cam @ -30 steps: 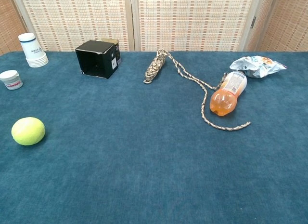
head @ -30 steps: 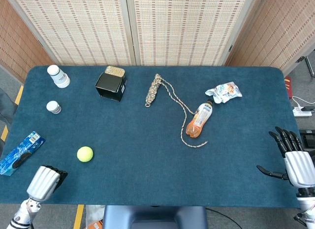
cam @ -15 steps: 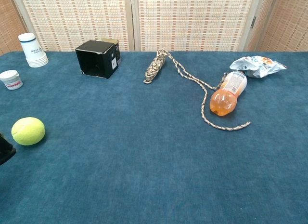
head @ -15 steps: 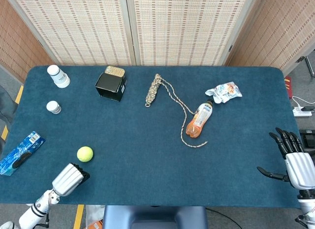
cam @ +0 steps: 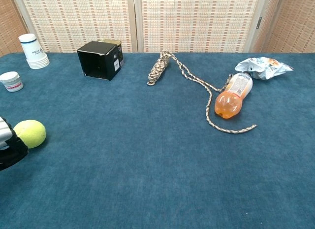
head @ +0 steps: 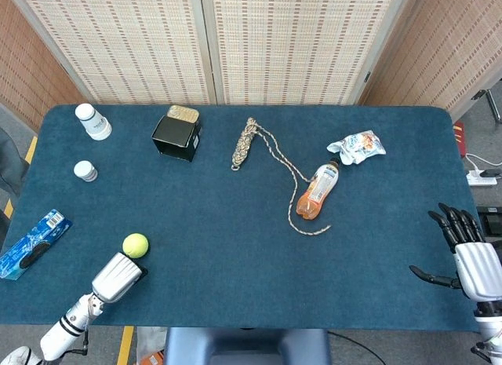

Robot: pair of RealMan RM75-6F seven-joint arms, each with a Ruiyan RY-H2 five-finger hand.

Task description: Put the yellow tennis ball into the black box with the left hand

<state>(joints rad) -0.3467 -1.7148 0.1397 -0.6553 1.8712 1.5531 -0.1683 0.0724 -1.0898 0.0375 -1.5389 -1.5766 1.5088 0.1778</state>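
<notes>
The yellow tennis ball (head: 135, 245) (cam: 29, 134) lies on the blue table near its front left corner. My left hand (head: 118, 275) (cam: 8, 146) sits just in front of and beside it, fingers curled and close to touching it, holding nothing. The chest view shows part of its white back and its dark fingers at the left edge, close beside the ball. The black box (head: 176, 136) (cam: 99, 60) stands at the back left with its opening turned to the front. My right hand (head: 467, 260) hovers at the table's right front edge, fingers spread and empty.
Stacked white cups (head: 92, 121) and a small white jar (head: 85, 170) stand left of the box. A blue packet (head: 31, 241) lies at the left edge. A braided rope (head: 271, 166), an orange bottle (head: 318, 190) and a snack bag (head: 358, 147) lie mid-right.
My left hand has moved forward and rightward from the table's front left corner up to the tennis ball. The ball, the box and my right hand have not moved.
</notes>
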